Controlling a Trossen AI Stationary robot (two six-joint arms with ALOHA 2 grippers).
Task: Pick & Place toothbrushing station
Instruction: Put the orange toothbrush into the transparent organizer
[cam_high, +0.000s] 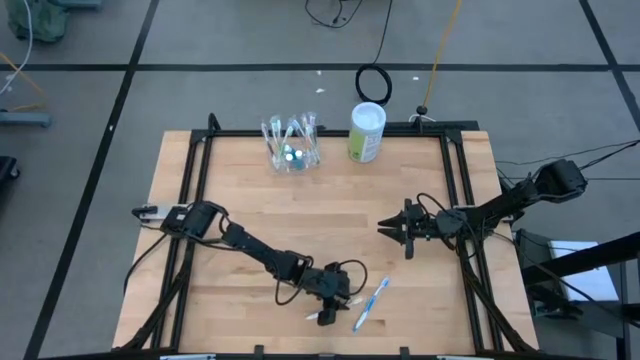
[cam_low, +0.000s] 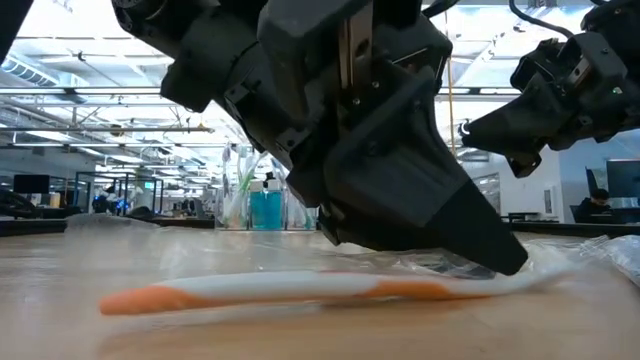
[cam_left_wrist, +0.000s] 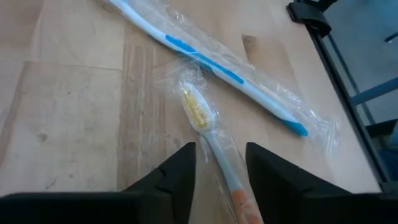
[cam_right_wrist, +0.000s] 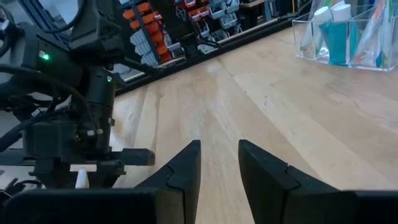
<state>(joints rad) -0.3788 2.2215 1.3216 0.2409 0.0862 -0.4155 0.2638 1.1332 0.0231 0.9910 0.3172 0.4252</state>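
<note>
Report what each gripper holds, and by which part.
Nothing is held. The left gripper is open, straddling the orange-handled toothbrush near its neck; the right gripper is open and empty.

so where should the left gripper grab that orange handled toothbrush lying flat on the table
Grip the orange-handled toothbrush on its slim handle just behind the bristle head, coming in at a slant from above. It lies flat in a clear wrapper, and the left gripper already straddles the handle with open fingers, so closing across its narrow width looks best. The blue toothbrush lies just past the head, apart from it.
</note>
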